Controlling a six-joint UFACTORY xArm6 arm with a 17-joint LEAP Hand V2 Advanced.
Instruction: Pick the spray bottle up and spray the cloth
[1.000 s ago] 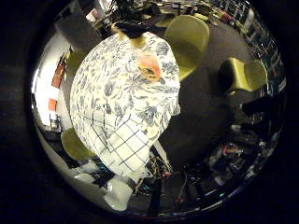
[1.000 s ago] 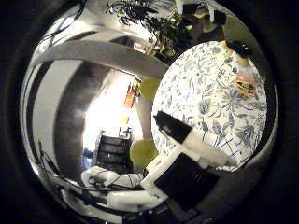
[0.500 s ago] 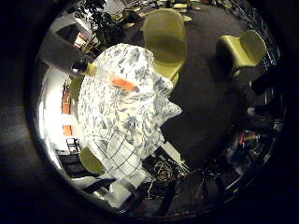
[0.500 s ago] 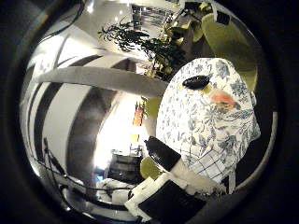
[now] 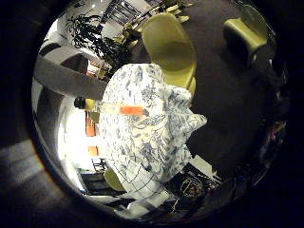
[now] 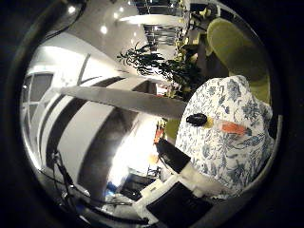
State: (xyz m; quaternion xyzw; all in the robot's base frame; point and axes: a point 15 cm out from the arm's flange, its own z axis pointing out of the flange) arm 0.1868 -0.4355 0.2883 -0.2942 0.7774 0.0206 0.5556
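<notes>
A clear spray bottle (image 6: 223, 126) with a black head and an orange label is on a round table under a blue-flowered cloth (image 5: 152, 137). From here it looks as if it lies on its side. A white checked cloth (image 5: 142, 183) hangs at the table's near edge. My hand (image 6: 178, 190) shows as white and black parts close to the camera, with one straight finger (image 6: 173, 156) reaching out. The hand is well away from the bottle and holds nothing.
Yellow-green chairs (image 5: 171, 45) stand round the table on a dark floor, and another one (image 5: 244, 33) stands further off. A leafy potted plant (image 6: 161, 66) stands behind the table. A curved white wall (image 6: 90, 123) runs alongside.
The whole picture has swung round and the table looks smaller, so the hand has turned and drawn back. The bottle stays where it was on the table.
</notes>
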